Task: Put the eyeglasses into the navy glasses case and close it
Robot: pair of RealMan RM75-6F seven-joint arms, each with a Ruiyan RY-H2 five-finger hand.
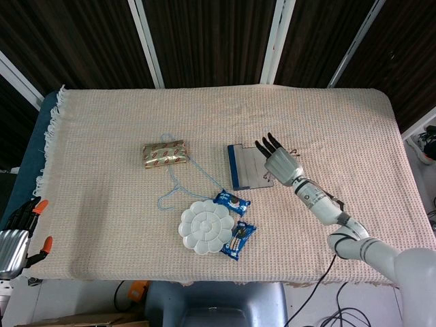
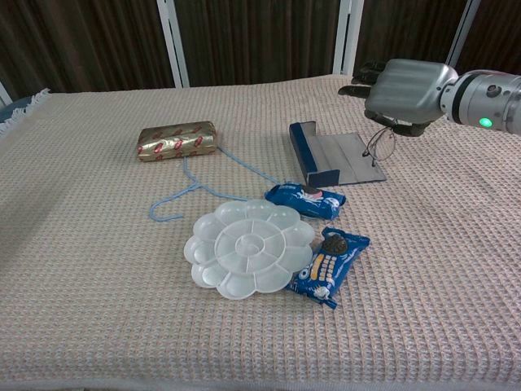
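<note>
The navy glasses case [image 1: 248,165] [image 2: 334,158] lies open on the cloth, its grey lid flat and its navy trough toward the left. My right hand [image 1: 280,161] [image 2: 404,84] hovers over the case's right edge and holds the thin-framed eyeglasses [image 2: 379,142], which hang below the palm. In the head view the hand hides most of the glasses. My left hand [image 1: 15,235] rests off the table's near left corner, holding nothing, with its fingers apart.
A white flower-shaped palette [image 1: 204,227] [image 2: 248,248] sits near the front, with two blue snack packets [image 2: 304,199] [image 2: 329,265] beside it. A gold wrapped packet [image 1: 164,154] [image 2: 177,140] lies at the left with a light blue clothes hanger partly under it.
</note>
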